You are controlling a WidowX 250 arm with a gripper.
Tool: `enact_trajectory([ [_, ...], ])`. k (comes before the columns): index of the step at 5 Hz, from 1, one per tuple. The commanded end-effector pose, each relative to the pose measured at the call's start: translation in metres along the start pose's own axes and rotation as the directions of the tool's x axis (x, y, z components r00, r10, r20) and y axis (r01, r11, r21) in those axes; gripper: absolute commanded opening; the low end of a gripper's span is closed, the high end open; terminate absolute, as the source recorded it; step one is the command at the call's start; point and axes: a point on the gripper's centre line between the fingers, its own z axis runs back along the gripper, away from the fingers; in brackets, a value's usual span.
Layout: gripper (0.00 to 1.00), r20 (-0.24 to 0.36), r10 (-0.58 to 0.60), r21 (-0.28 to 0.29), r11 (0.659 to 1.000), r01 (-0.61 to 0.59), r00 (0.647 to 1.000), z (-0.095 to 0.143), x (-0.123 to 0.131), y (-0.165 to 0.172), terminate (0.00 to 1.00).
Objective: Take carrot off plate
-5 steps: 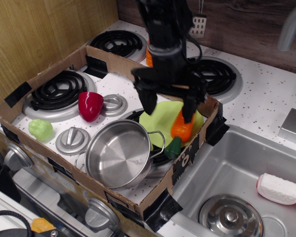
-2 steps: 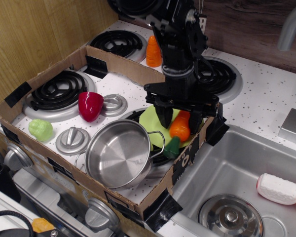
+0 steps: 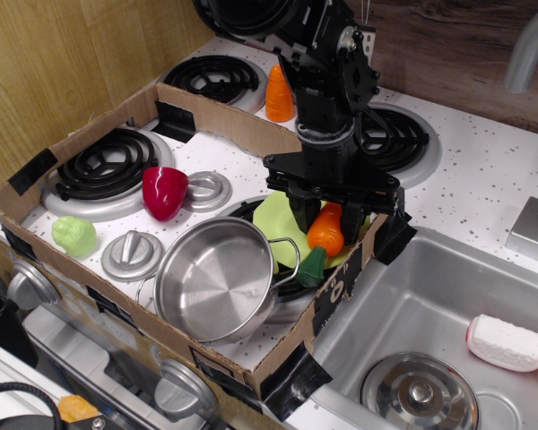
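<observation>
The carrot (image 3: 327,231) is glossy orange with a dark green stub (image 3: 311,266) at its lower end. It lies tilted on the right side of the lime-green plate (image 3: 271,226), near the cardboard box's right wall. My gripper (image 3: 327,215) has come down from above onto the carrot's upper part. Its black fingers (image 3: 302,213) press the carrot from both sides, so it is shut on the carrot. The arm hides the far part of the plate, and the steel pot covers the plate's front left edge.
A steel pot (image 3: 217,278) stands just left of the plate. A red pepper (image 3: 164,191), a green toy (image 3: 73,235) and silver burner lids (image 3: 133,254) lie in the cardboard box (image 3: 336,291). A short orange cone (image 3: 279,93) stands behind. The sink (image 3: 430,313) is on the right.
My gripper has moved right and down onto the carrot, and its fingers have closed in on it. The carrot has shifted slightly on the plate.
</observation>
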Motion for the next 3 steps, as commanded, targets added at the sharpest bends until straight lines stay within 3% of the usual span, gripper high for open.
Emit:
enact_trajectory([
  [1,0.00,0.001,0.146,-0.093,0.985,-0.146,0.989,0.033,0.016,-0.003,0.00],
  [2,0.00,-0.005,0.335,-0.112,0.936,-0.333,0.942,0.057,0.030,0.001,0.00],
  [3,0.00,0.063,0.473,-0.059,0.881,-0.469,0.879,0.069,0.040,0.008,0.00],
])
